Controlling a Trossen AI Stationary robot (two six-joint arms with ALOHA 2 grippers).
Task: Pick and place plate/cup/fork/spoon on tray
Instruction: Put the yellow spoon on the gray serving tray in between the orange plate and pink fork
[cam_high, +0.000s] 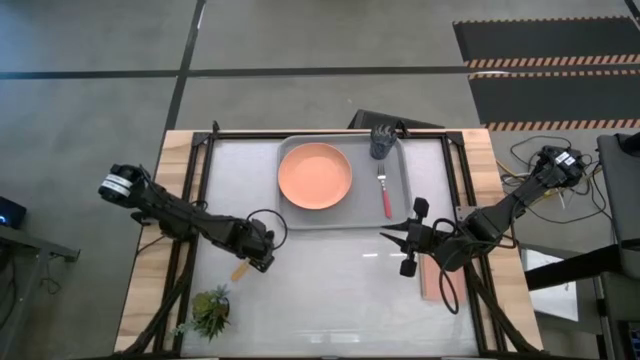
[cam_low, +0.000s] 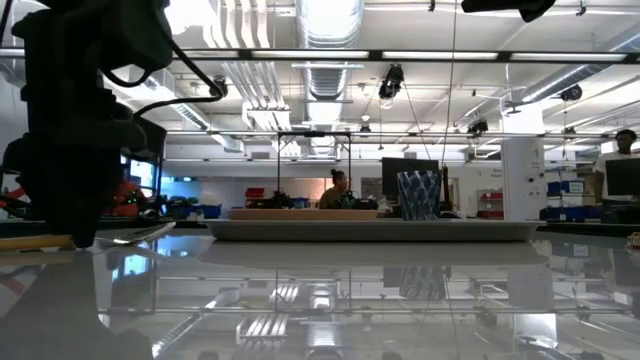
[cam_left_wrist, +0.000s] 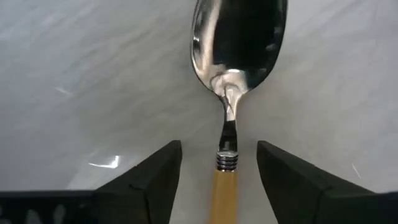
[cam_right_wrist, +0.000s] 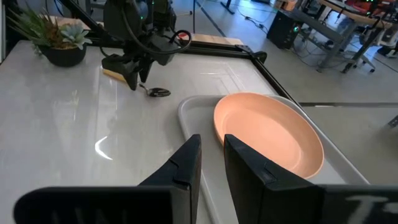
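The left gripper (cam_left_wrist: 219, 180) sits low over the table with its two fingers (cam_left_wrist: 152, 177) apart, one on each side of the spoon (cam_left_wrist: 233, 74) where the metal neck meets the orange handle. The left wrist view shows a gap between each finger and the handle, so nothing is clamped yet. Seen from above, this gripper (cam_high: 262, 250) is at about 7 o'clock from the tray (cam_high: 405, 200), close beside it, and the handle trails away toward a small potted plant (cam_high: 211, 310) at 7 o'clock again.

The risk lies in the closing. The handle is thin and lies flat on a glossy surface, so if the fingers close too high they may skate over it or pinch only its top edge, and the spoon could roll or flick aside. A grip so near the neck also leaves the long handle hanging, which may let it swivel during the carry.

On the tray, the plate (cam_high: 315, 175) fills the 9 o'clock half, the fork (cam_high: 384, 190) lies at 3 o'clock and the cup (cam_high: 381, 143) stands at 1 o'clock. Free space for the spoon is narrow, so a loose drop could knock the fork or land on the plate rim.

The right gripper (cam_high: 400, 243), fingers slightly apart and empty, waits at 5 o'clock from the tray, near a pink pad (cam_high: 428, 280).
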